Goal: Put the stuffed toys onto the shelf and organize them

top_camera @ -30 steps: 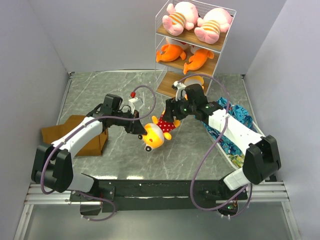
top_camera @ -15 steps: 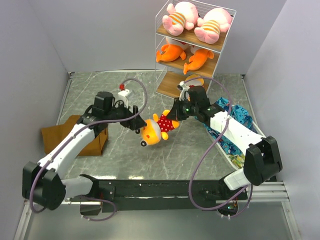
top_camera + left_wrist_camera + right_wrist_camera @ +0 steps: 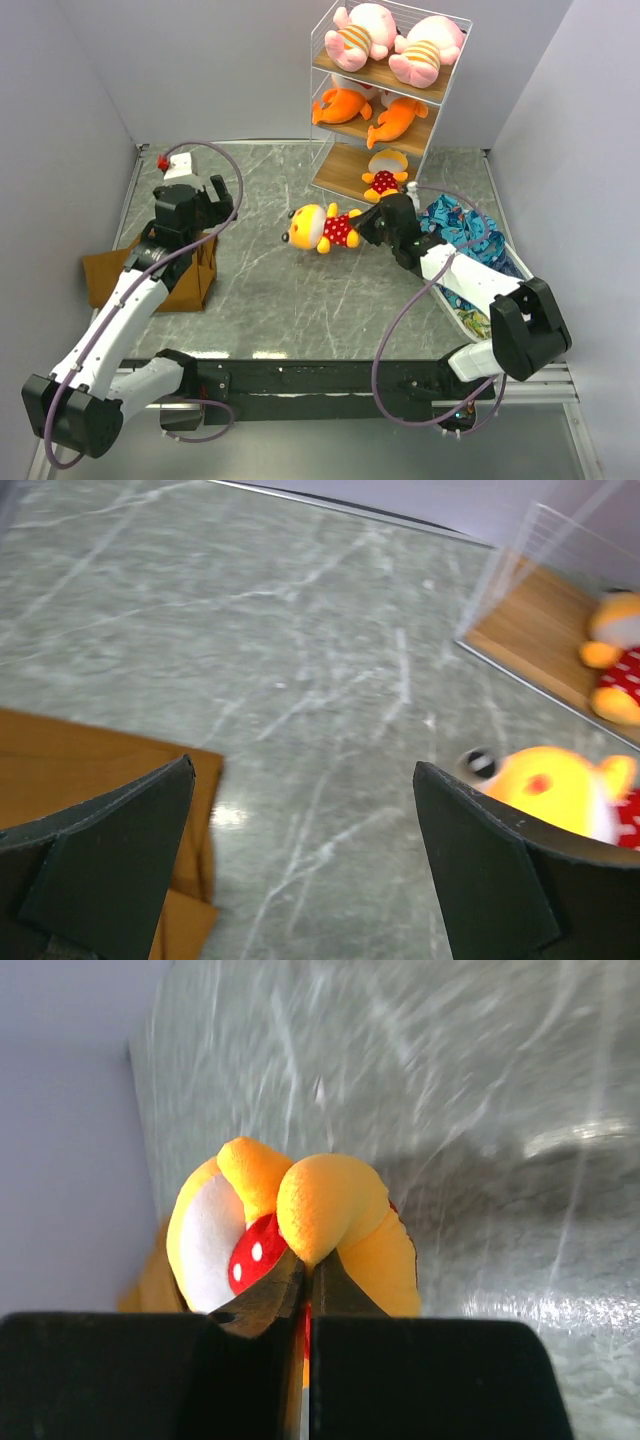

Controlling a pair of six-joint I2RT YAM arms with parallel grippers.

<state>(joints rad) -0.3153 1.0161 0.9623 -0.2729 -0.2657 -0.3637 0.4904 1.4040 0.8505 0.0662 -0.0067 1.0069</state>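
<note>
The shelf [image 3: 441, 96] stands at the back right. Two pink stuffed toys [image 3: 362, 34] lie on its top board and two orange ones [image 3: 342, 104] on the middle board. One yellow stuffed toy in a red dotted shirt [image 3: 383, 179] sits on the bottom board [image 3: 528, 632]. A second yellow toy [image 3: 320, 227] [image 3: 330, 1205] lies low in front of the shelf, head to the left. My right gripper [image 3: 366, 227] [image 3: 305, 1272] is shut on its leg. My left gripper [image 3: 212, 203] [image 3: 302, 770] is open and holds nothing, well to the left of the toy [image 3: 548, 790].
A brown cloth [image 3: 109, 275] [image 3: 80, 780] lies at the left under my left arm. A blue patterned cloth [image 3: 470, 240] lies at the right beneath my right arm. Grey walls close in the table on three sides.
My left gripper opened, let go of the yellow toy's head and drew back to the left. My right gripper shut on the toy's leg and lowered it, swinging it flat.
</note>
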